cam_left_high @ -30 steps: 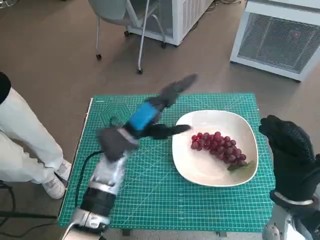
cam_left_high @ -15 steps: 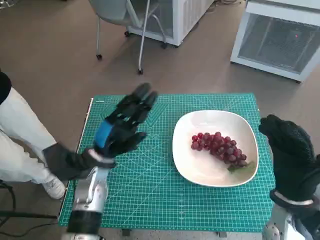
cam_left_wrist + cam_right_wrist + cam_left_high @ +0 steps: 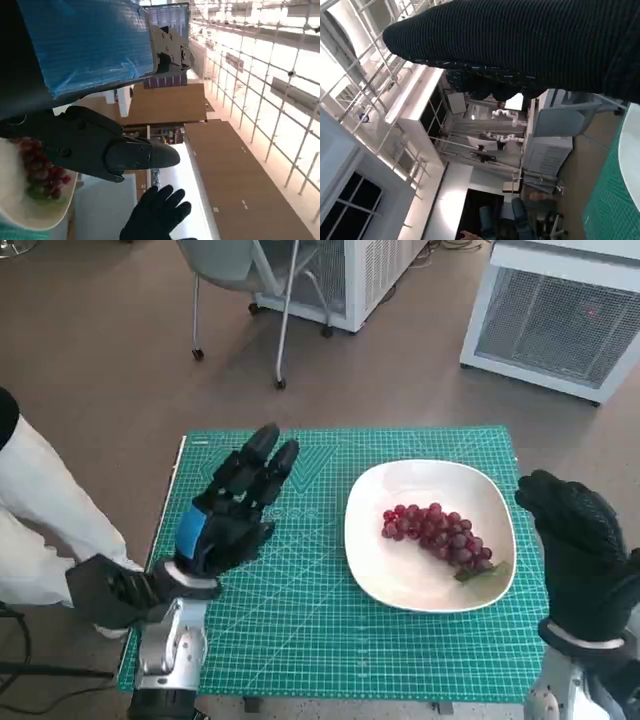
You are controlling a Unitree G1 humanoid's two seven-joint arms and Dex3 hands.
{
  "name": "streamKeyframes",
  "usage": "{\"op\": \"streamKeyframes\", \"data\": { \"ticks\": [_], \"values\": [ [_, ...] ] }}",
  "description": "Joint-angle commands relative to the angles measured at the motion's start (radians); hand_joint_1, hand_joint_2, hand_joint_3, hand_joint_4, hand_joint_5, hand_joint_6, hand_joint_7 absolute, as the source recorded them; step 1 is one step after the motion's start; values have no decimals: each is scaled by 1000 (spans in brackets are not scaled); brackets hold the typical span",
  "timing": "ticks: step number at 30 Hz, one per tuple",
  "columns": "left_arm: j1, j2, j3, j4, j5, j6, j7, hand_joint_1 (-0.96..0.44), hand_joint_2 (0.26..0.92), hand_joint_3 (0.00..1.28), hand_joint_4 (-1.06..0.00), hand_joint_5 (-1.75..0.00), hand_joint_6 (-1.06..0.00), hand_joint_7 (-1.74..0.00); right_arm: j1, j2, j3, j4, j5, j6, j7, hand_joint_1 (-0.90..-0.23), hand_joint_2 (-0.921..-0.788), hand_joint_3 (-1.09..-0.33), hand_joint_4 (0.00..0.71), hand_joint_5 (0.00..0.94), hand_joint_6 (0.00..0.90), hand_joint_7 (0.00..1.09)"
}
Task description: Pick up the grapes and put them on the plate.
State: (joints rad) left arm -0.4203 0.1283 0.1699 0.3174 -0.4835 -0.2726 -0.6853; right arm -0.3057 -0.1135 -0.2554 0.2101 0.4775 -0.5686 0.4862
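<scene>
As seen from the head view: bunch of red grapes resting on white oval plate, placement judged complete | left hand spread, empty, clear of plate | right hand empty, raised beside desk, fingers held together.

One bunch of red grapes lies on one white plate. One green cutting mat covers the counter. Two hands show: the left hand and the right hand. On the floor stand one chair and two white cabinets, one by the chair and one with a grille. One person in white trousers stands at the counter's side.
</scene>
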Motion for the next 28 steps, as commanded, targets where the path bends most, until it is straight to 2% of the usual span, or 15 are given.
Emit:
{"op": "streamKeyframes", "data": {
  "ticks": [1, 7, 28],
  "values": [
    [20, -4, 0, -29, 5, 1, 11, -557, 921, 315, -121, -2, -191, -2, 2, -1, 1, 18, 16, 20, 16, -397, -921, -565, 629, 83, 295, 746],
    [34, -9, 0, -47, 9, 4, 27, -561, 921, 322, -127, -5, -202, -8, -1, -2, 0, 18, 25, 25, 28, -397, -921, -565, 629, 83, 294, 750],
    [64, -24, -7, -56, 5, -3, 18, -562, 921, 327, -123, -1, -185, 0, -12, -4, -3, 34, 15, 13, 34, -402, -921, -559, 631, 82, 294, 753]
  ]
}}
